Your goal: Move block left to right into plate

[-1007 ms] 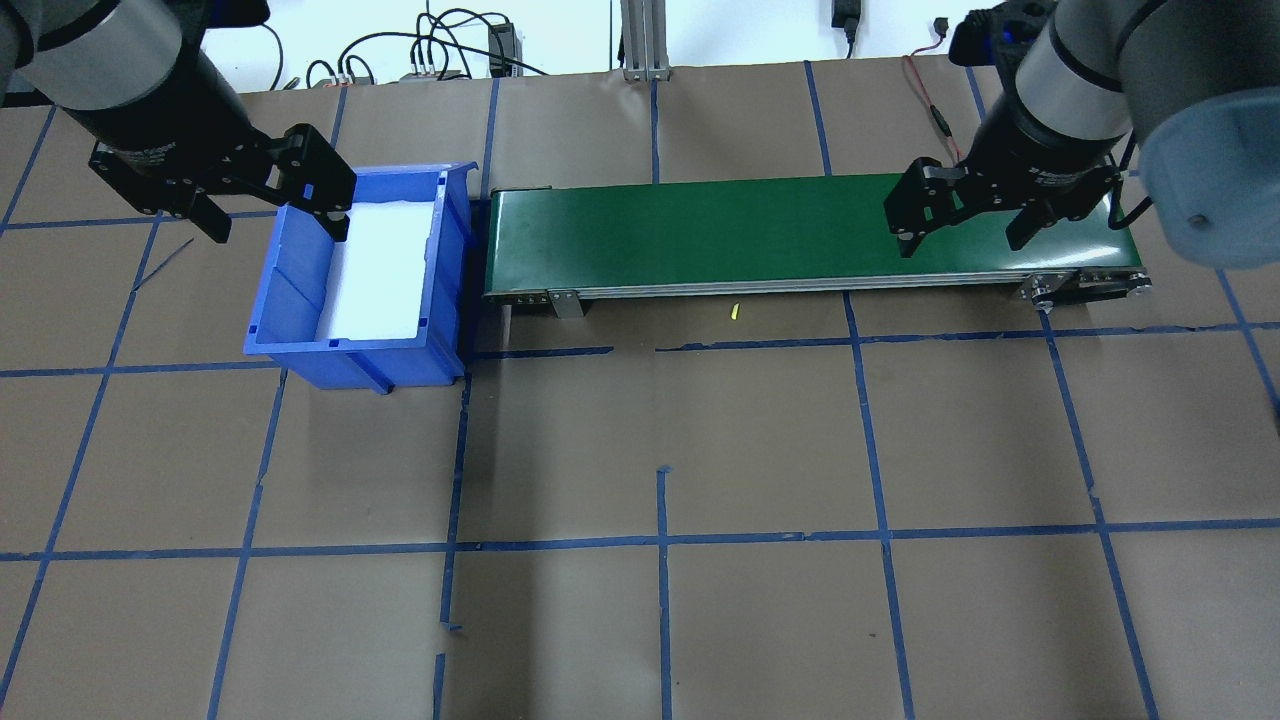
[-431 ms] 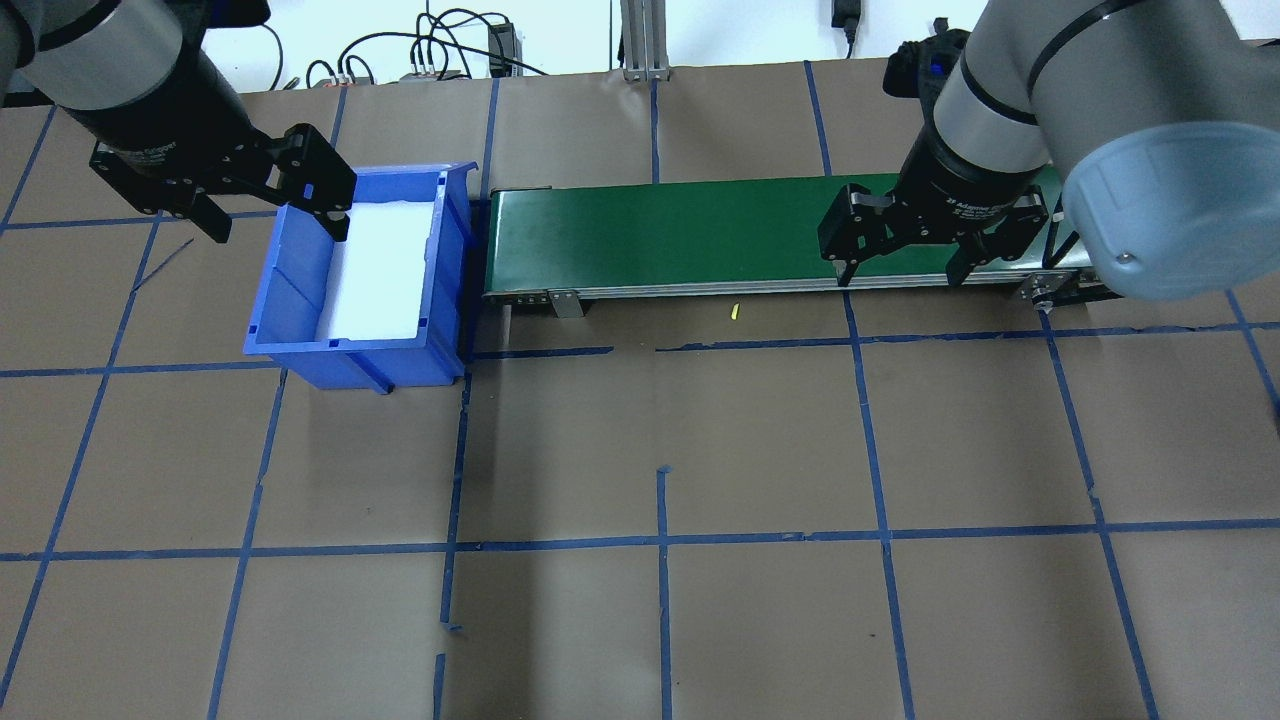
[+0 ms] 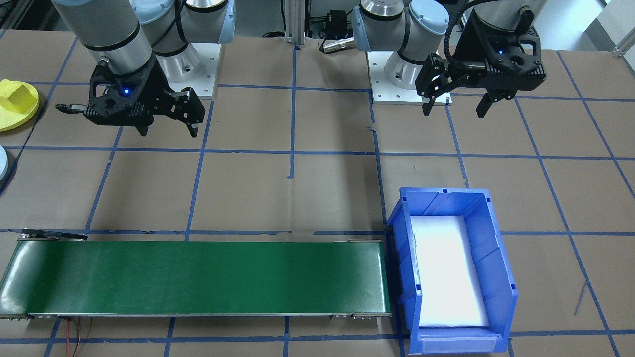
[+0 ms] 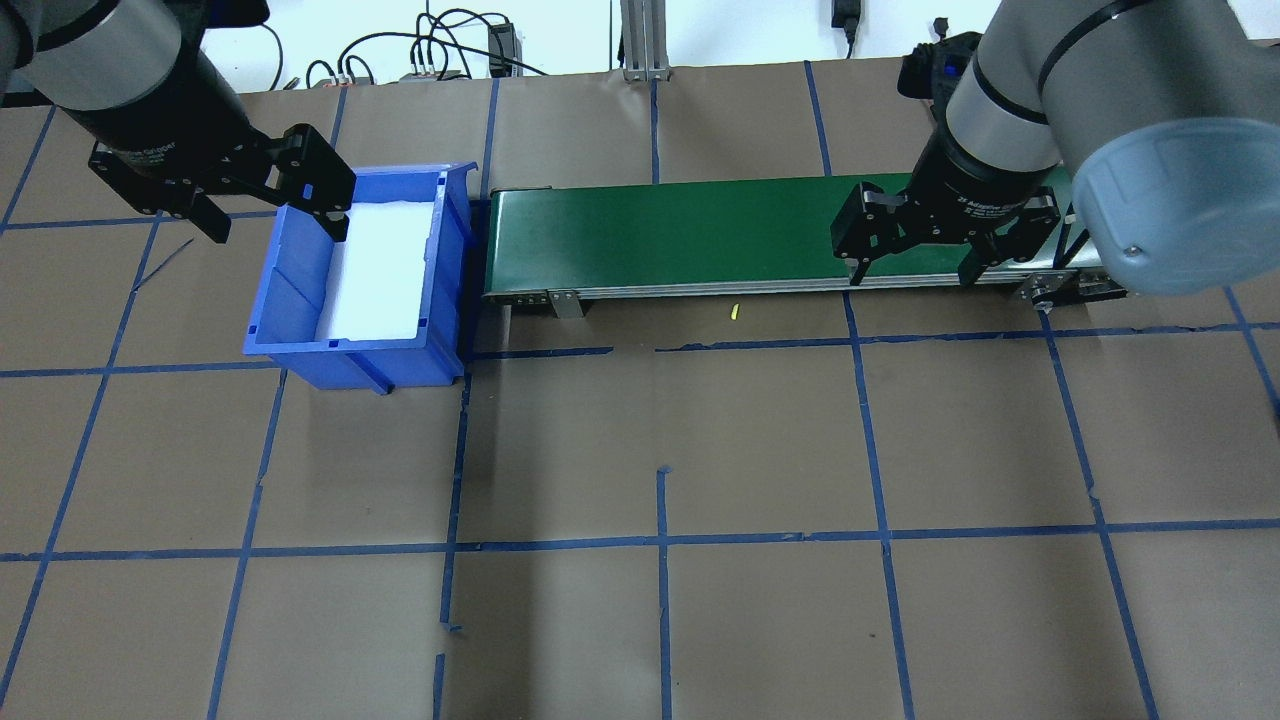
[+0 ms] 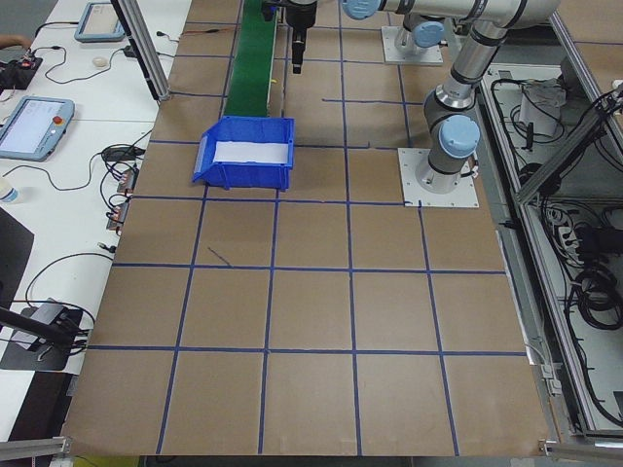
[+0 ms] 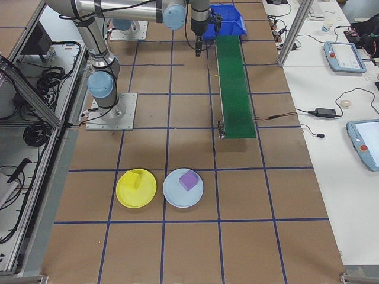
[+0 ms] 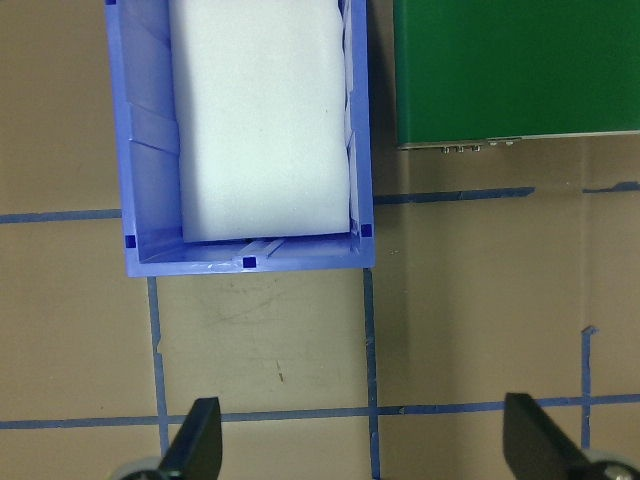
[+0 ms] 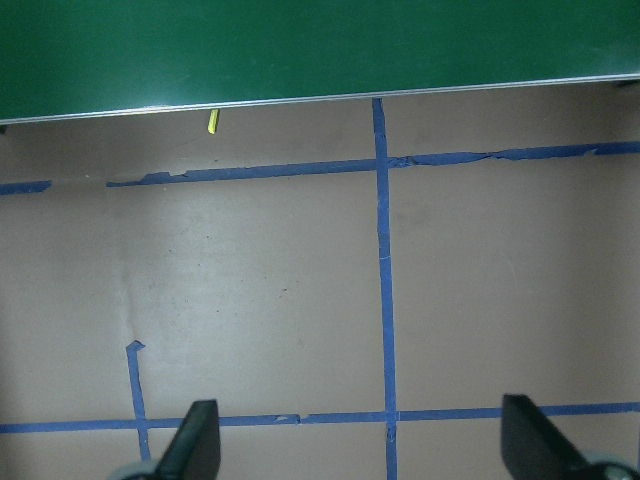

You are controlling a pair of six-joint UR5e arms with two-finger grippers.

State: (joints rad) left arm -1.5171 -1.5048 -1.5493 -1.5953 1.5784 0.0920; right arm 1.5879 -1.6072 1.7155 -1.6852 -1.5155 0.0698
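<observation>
Two open grippers, neither holding anything. Going left to right as the overhead camera sees the table: the left gripper (image 4: 270, 190) hangs with its fingers spread wide over bare table in front of the near-right corner of the blue bin (image 4: 290, 300), whose floor is covered by a white foam pad (image 4: 375, 270) and which holds no block that I can see. The bin sits butted against the left end of the green conveyor belt (image 4: 700, 235) — probably so that whatever rides the belt drops into the padded bin. Farther right, the right gripper (image 4: 925, 250) hovers, jaws also wide apart, above bare table in front of the belt; its wrist camera looks down on bare brown paper and blue tape lines, with a small yellow scrap (image 8: 212, 121) just below the belt. Blocks appear only well off to the robot's right: a yellow block (image 6: 135, 181) on the yellow plate (image 6: 146, 195) and a purple block (image 6: 188, 180) on the pale blue plate (image 6: 175, 196) beside it, so both already lie in plates and nothing is left for either hand to lift
</observation>
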